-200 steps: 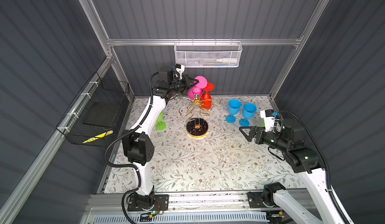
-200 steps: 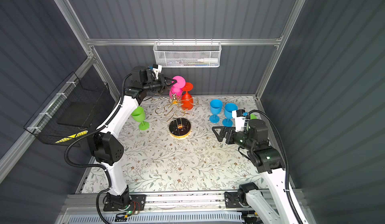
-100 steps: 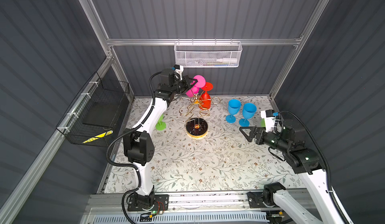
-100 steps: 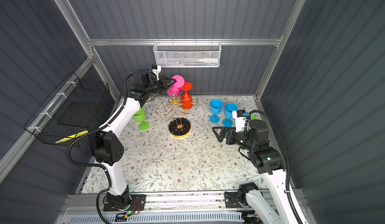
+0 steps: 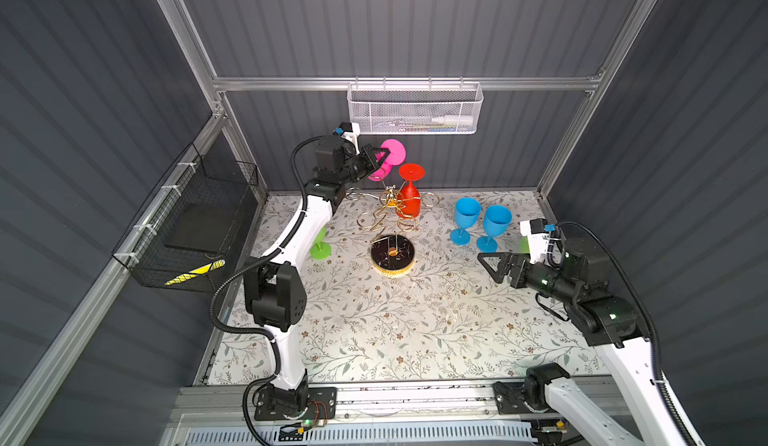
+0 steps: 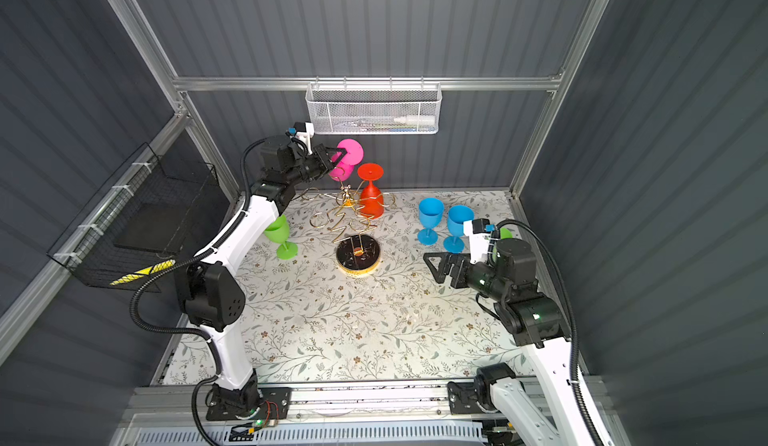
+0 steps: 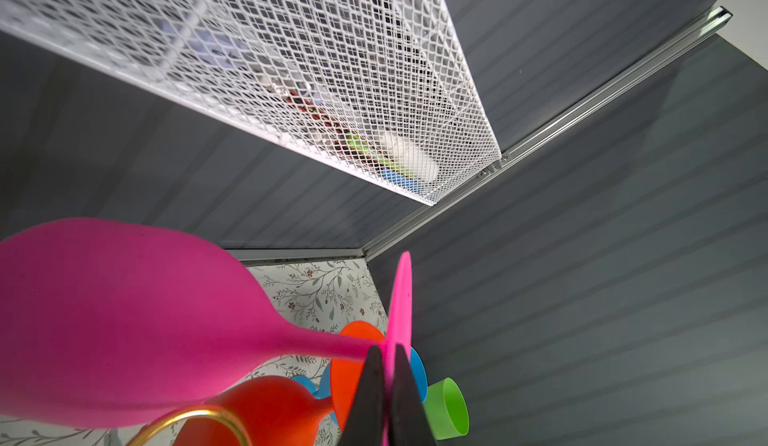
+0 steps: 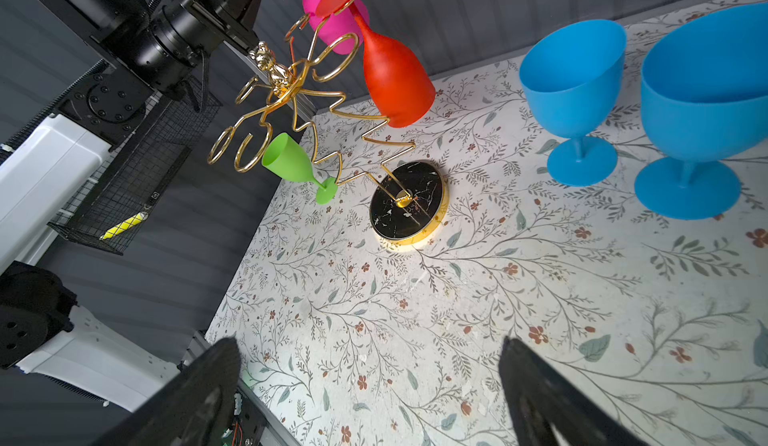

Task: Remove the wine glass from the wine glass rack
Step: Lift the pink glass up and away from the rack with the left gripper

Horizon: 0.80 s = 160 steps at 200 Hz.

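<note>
The gold wine glass rack (image 5: 390, 204) (image 6: 347, 205) (image 8: 286, 87) stands on its round black base (image 5: 392, 253) near the back middle. My left gripper (image 5: 384, 155) (image 6: 338, 155) (image 7: 385, 350) is shut on the round foot of a pink wine glass (image 5: 379, 170) (image 6: 343, 170) (image 7: 124, 319) (image 8: 330, 6), held tilted above the rack's arms, its stem clear of the gold ring in the left wrist view. A red wine glass (image 5: 409, 203) (image 6: 371, 204) (image 8: 395, 78) hangs upside down on the rack. Low on the right, my right gripper (image 5: 485, 260) (image 6: 432, 263) (image 8: 370, 348) is open and empty.
Two blue goblets (image 5: 466, 213) (image 5: 496, 221) stand right of the rack. A green glass (image 6: 279, 232) stands by the left arm, and another green one (image 7: 446, 408) by the right wrist. A white mesh basket (image 5: 413, 109) hangs close above the left gripper; a black wire basket (image 5: 195, 224) is on the left wall.
My left gripper has carried the pink wine glass a little up and to the left, away from the rack's arms. The right arm has not moved.
</note>
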Each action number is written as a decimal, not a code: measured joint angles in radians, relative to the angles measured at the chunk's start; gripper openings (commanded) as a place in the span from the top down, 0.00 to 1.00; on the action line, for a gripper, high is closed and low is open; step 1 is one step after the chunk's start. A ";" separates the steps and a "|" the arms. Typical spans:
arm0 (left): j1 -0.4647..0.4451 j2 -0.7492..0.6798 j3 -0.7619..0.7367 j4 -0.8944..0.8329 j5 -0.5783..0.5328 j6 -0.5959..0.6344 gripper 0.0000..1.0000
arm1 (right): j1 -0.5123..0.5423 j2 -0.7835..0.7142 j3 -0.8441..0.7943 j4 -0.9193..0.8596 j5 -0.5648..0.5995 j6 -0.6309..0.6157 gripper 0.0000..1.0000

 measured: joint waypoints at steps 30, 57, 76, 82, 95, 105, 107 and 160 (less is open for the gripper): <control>0.003 -0.019 -0.028 0.009 -0.019 0.003 1.00 | 0.000 -0.007 0.000 -0.001 0.000 0.000 0.01; 0.018 -0.051 -0.066 0.030 -0.037 0.003 1.00 | 0.000 -0.011 0.000 -0.001 0.001 -0.001 0.01; 0.041 -0.095 -0.114 0.052 -0.052 0.003 1.00 | 0.000 -0.012 0.000 -0.002 0.004 -0.002 0.01; 0.049 -0.107 -0.126 0.058 -0.056 0.003 1.00 | 0.000 -0.012 0.000 -0.002 0.004 -0.004 0.01; 0.067 -0.140 -0.151 0.068 -0.064 0.002 1.00 | 0.000 -0.012 0.000 -0.002 0.004 -0.007 0.01; 0.077 -0.166 -0.171 0.081 -0.071 0.002 1.00 | 0.000 -0.012 0.001 -0.003 0.004 -0.009 0.01; 0.079 -0.171 -0.175 0.083 -0.071 0.002 1.00 | 0.000 -0.012 0.001 -0.003 0.005 -0.010 0.01; 0.118 -0.257 -0.226 0.121 -0.080 -0.008 1.00 | 0.000 0.007 0.031 -0.018 0.011 -0.027 0.01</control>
